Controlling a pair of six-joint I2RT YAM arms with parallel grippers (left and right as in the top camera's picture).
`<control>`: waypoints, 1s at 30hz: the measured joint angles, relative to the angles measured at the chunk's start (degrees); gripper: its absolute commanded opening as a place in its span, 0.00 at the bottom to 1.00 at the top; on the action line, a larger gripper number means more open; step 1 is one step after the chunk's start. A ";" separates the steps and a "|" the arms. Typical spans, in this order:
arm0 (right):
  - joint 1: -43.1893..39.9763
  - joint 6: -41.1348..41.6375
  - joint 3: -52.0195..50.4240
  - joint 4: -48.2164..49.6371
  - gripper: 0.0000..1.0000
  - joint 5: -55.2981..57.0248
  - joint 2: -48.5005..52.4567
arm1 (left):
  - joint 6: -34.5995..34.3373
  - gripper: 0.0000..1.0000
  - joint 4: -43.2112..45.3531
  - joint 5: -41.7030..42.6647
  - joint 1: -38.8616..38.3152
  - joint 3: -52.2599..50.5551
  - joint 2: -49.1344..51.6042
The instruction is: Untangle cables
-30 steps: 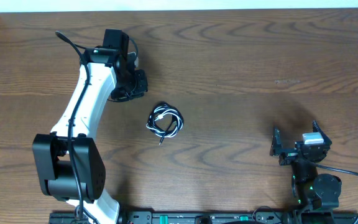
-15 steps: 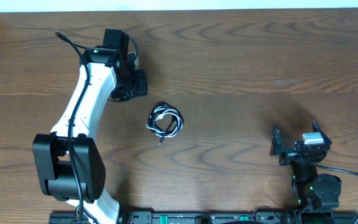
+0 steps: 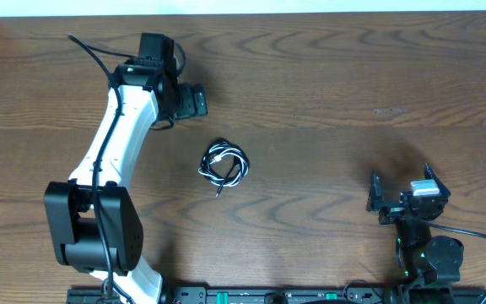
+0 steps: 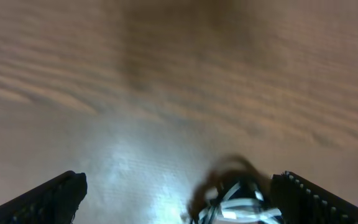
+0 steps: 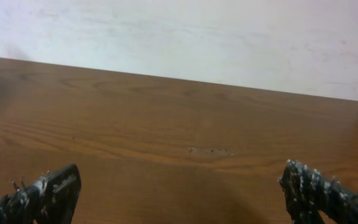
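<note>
Left gripper [image 3: 197, 101] is hanging released, its fingers spread wide, farther back on the table [image 3: 327, 84] than the cables [image 3: 224, 162], to their left and not touching them. I'm seeing the cables lying as one small tight coil near the table's middle, black cords wound with a white one, a short end poking out toward the front. My left wrist feed is coming through blurred, with the coil showing at the bottom edge between the fingers. Right gripper [image 3: 400, 177] is sitting released too, well off to the coil's right, near the front edge.
</note>
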 measured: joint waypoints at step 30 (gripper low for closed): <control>0.00 0.00 0.00 0.00 0.99 0.00 0.00 | -1.97 0.48 -4.42 -2.62 -0.07 -0.02 1.14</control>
